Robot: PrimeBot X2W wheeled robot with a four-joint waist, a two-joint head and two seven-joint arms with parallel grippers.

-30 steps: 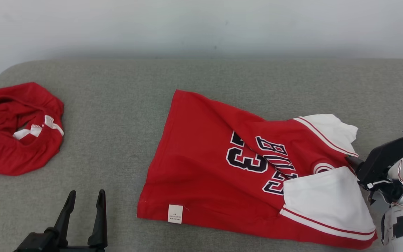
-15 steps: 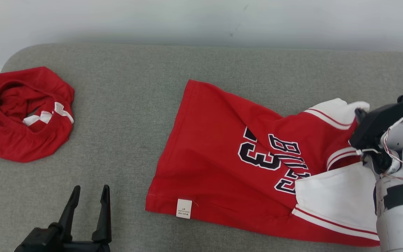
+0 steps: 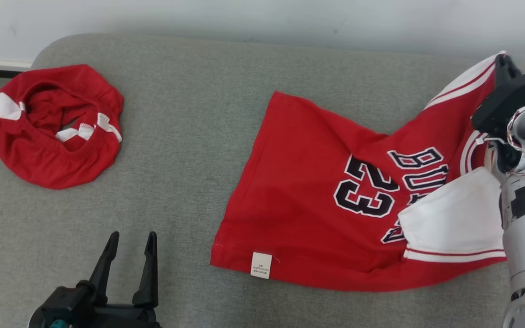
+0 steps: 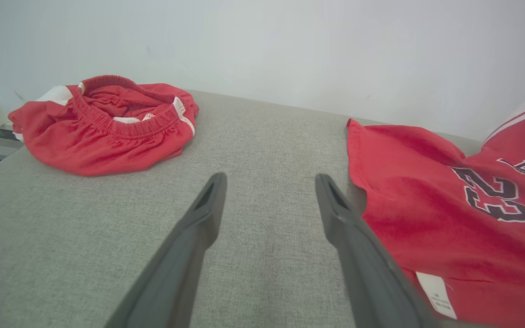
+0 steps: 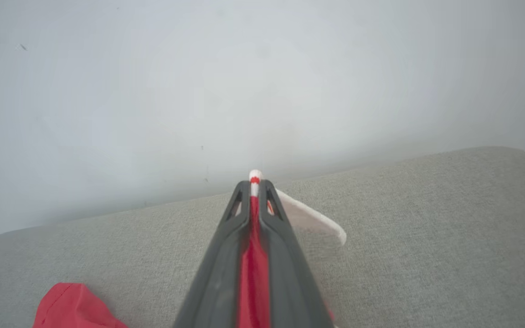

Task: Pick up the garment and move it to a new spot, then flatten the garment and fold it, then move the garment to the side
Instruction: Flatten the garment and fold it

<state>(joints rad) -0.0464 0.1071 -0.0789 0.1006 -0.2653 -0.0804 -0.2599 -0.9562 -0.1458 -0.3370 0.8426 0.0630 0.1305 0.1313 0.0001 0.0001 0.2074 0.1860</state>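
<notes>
The jersey (image 3: 317, 200) is caught at its shoulder end by the right gripper (image 3: 501, 64), whose 2 dark fingers (image 5: 223, 255) are pressed together on a red fold of cloth, with a white-edged tip poking out past their ends. That pinched corner, white with red stripes, stands up off the grey sofa cushion (image 3: 189, 136), while the rest of the jersey lies on the cushion.

From the grip the jersey runs away toward the robot's left. Its long axis lies roughly left to right across the head view, slanting toward the robot, hem end farthest from the right gripper. A white panel is folded over the near right part.

The left gripper (image 3: 133, 235) is wide open and holds nothing. It is held well above bare cushion, with the hem corner near it on its right, so the left arm is the nearer one to the hem. Any carry by the right arm alone would likely drag the hem behind it.

The chest shows "23" in black with white outline, and letters starting "BU" whose remainder goes under the white fold. A white care label (image 3: 261, 265) sits at the hem, its print too small to read.

A crumpled pair of red shorts (image 3: 53, 127) with white trim lies well apart at the far left.
</notes>
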